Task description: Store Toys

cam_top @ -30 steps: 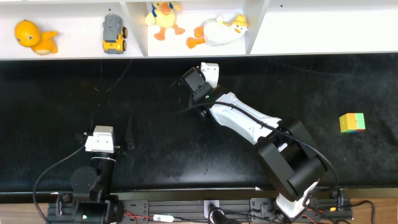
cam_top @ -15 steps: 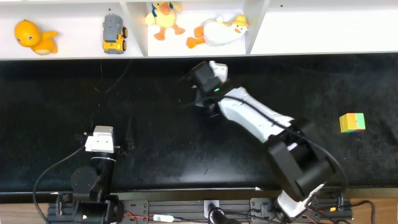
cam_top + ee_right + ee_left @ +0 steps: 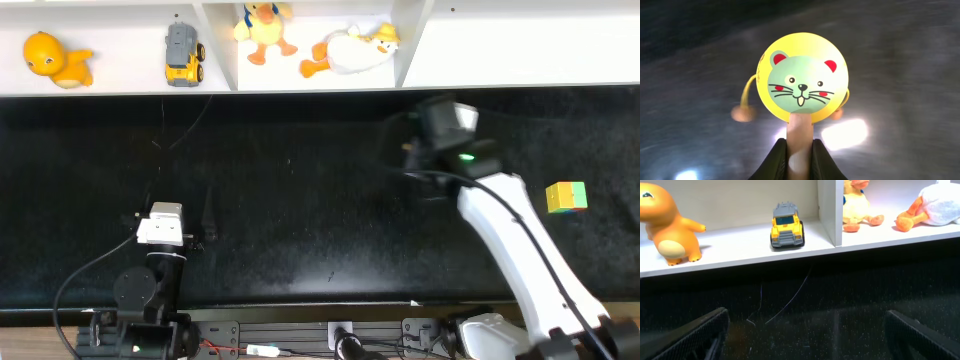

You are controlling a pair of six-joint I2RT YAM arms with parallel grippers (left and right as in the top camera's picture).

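Holding a yellow rattle drum [image 3: 802,85] by its stick, the right gripper [image 3: 800,152] is pinching its fingers tight around the wooden handle [image 3: 800,127]. The drum's cartoon mouse face is pointing straight at the wrist camera, and a bead [image 3: 742,114] on a string is sticking out to one side. The toy is hanging in the air over the black table [image 3: 300,200], with the right arm reaching up the right half of the top view, close to the white shelf [image 3: 500,70].

The left gripper [image 3: 805,340] is sitting low near its base with its fingers spread wide and nothing between them, facing the shelf.

Already sitting on the shelf: an orange figure [image 3: 58,58], a yellow truck [image 3: 184,55], a plush duck [image 3: 264,30] and a white plush bird [image 3: 350,50]. A multicoloured cube [image 3: 566,197] is lying on the table off to the right, well apart from everything else.
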